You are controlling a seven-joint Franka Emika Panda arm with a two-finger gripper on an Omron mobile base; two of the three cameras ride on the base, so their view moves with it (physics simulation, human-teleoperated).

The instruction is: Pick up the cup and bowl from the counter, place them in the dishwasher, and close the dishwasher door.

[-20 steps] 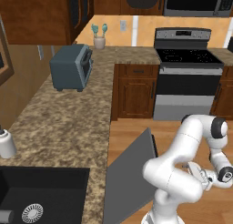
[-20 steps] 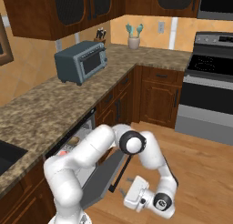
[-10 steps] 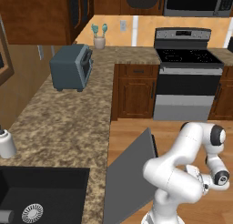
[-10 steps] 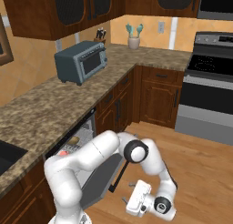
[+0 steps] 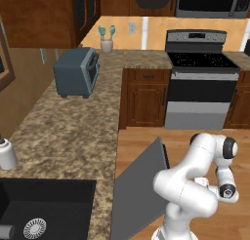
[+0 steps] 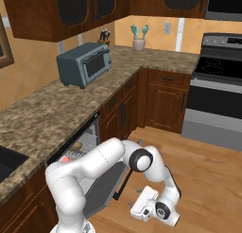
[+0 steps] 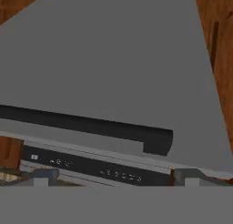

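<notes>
The dishwasher (image 6: 86, 138) stands open under the counter (image 6: 42, 113), its door (image 6: 107, 182) tilted partway down. In its rack a small salmon-red top, the cup (image 6: 66, 159), peeks out beside my arm. A tan shape near it looks like the bowl (image 6: 76, 146). My gripper (image 6: 136, 210) hangs low over the wooden floor just outside the door, open and holding nothing. In the hand view its fingertips (image 7: 45, 175) stand wide apart in front of the door's grey outer face (image 7: 113, 59), right below the dark bar handle (image 7: 91, 125).
A blue-grey toaster (image 5: 75, 72) and a beige pot with teal utensils (image 5: 106, 41) stand on the counter (image 5: 73, 131). A white jar (image 5: 7, 153) sits by the black sink (image 5: 44, 210). The stove (image 5: 197, 83) is ahead, with open wooden floor (image 6: 208, 170) in front of it.
My elbow has sunk and the hand has shifted slightly lower beside the door's handle edge. The door's tilt looks unchanged, and the gripper has stayed open.
</notes>
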